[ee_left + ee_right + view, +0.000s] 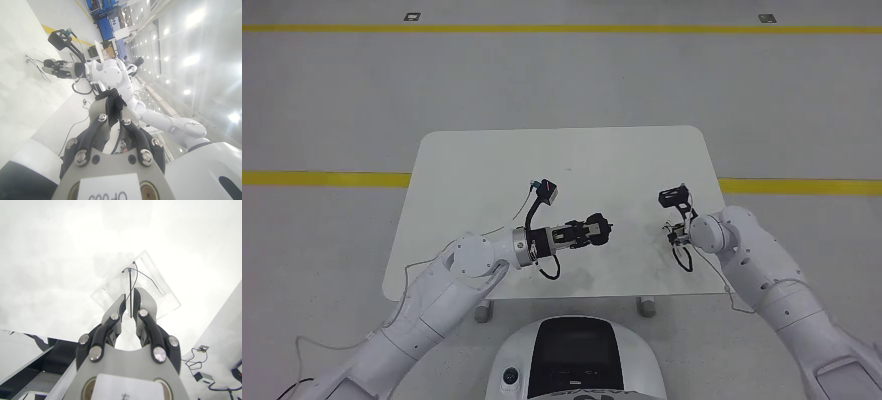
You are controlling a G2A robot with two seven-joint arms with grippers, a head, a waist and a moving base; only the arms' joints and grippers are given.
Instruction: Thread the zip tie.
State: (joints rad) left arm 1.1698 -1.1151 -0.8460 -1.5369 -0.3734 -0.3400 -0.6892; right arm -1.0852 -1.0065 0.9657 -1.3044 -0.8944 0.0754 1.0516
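Two grippers are in play. Your left gripper [113, 98], well to the left of the clear tray [167, 299], is pressed closed; you cannot tell whether it holds anything. Your right gripper [129, 292] hangs over the tray, jaws slightly parted astride one of three zip ties [130, 281], probably lined up for pickup.

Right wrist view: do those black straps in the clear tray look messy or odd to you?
A little. Three zip ties lie in the clear tray, crossing one another rather than side by side: one is straight and two curve across it. The right pincer hangs nearly shut over the straight one. Nothing looks broken.
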